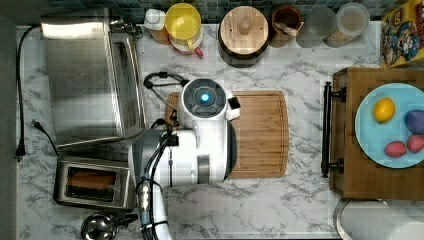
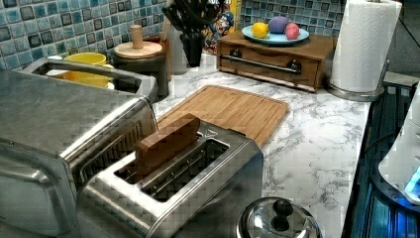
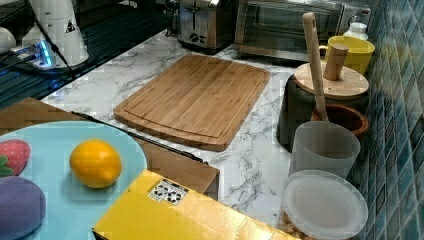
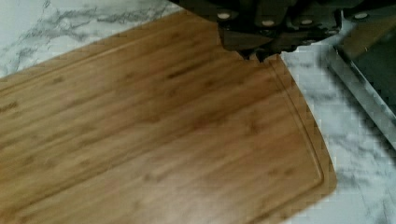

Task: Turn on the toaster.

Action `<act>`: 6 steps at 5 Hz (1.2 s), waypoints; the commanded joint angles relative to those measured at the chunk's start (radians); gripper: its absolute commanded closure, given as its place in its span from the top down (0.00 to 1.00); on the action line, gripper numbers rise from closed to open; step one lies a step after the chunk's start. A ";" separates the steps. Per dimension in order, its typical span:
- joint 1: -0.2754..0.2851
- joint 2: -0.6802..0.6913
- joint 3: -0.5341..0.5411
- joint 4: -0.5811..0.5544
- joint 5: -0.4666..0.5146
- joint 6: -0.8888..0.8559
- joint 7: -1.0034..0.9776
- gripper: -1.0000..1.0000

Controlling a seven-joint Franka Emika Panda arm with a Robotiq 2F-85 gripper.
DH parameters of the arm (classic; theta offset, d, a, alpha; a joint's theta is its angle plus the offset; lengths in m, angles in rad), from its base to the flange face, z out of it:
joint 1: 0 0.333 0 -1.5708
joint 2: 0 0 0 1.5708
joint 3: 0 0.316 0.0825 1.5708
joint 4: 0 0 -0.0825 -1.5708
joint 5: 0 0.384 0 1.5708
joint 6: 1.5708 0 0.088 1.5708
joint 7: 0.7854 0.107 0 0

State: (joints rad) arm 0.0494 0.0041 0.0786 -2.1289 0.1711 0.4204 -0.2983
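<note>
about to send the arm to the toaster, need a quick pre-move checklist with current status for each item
1. Bread loaded: ok. A brown slice stands raised in one slot of the toaster.
2. Toaster placement: ok. It sits upright on the marble counter beside the toaster oven.
3. Arm start position: ok. The wrist view has the gripper above a corner of the cutting board, apart from the toaster.
4. Obstacles near the toaster: not ok. A steel pot lid lies close to it.
5. Fingers state: closed.
6. Toaster lever: cannot tell. The right view shows its control end, but no lever can be made out.
</note>
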 commanded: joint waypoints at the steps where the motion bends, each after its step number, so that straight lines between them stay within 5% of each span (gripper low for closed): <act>1: 0.066 -0.255 0.072 -0.243 0.132 0.085 -0.104 0.00; 6: 0.197 -0.321 0.153 -0.368 0.244 0.130 -0.246 0.00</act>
State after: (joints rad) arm 0.1798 -0.2827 0.2177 -2.4570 0.3530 0.5308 -0.4678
